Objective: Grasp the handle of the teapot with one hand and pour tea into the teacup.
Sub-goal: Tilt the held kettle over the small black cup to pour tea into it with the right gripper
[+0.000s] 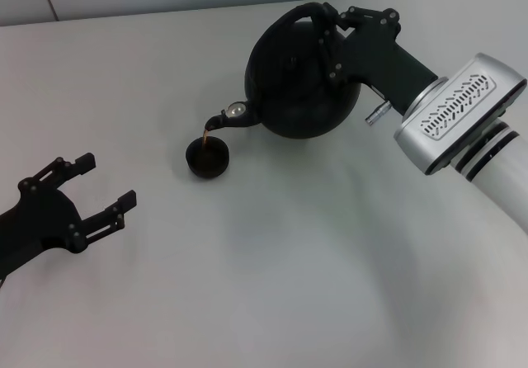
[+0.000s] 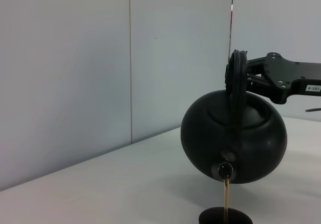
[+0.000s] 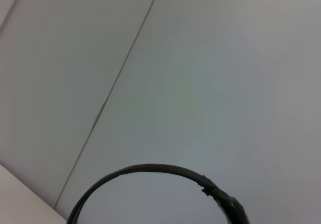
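The right gripper point(image 1: 328, 34) is clamped on the handle point(image 1: 290, 17), by which the teapot point(image 1: 301, 79) is held tilted above the table point(image 1: 264, 285). Matt and probably heavy, it is best gripped at the handle. Tea point(image 2: 226, 199) falls from the spout into the teacup point(image 1: 207, 155) just below. The left gripper point(image 1: 82, 195), well apart from the teapot, is spread open, empty.

Matt black teapot point(image 1: 301, 75) — matt white table point(image 1: 272, 261) — dark glazed-looking teacup point(image 1: 208, 155).
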{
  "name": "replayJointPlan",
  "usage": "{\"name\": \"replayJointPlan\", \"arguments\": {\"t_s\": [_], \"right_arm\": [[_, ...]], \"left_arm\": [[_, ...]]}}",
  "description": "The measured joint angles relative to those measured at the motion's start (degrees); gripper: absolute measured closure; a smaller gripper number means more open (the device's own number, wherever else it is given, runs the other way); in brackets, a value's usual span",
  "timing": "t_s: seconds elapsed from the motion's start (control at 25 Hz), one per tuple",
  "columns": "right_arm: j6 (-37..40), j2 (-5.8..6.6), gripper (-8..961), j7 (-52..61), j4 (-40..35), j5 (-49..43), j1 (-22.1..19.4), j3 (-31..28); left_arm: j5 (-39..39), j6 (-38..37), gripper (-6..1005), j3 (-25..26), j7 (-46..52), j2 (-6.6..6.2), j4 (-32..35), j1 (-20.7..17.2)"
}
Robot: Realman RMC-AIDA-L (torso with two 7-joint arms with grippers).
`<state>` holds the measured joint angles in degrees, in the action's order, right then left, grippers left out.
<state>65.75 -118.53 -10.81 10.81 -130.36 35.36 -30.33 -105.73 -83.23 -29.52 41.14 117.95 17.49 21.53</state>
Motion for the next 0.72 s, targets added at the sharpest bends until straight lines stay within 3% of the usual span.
{"name": "replayJointPlan", "arguments": {"t_s": [0.72], "right_arm": [[1.87,-0.03,872,0.58,-0.02,0.19,-0.76,-0.49]], "left_arm": [[0.00,0.09,156,0.08,0.13,0.00,-0.09,0.00]]}}
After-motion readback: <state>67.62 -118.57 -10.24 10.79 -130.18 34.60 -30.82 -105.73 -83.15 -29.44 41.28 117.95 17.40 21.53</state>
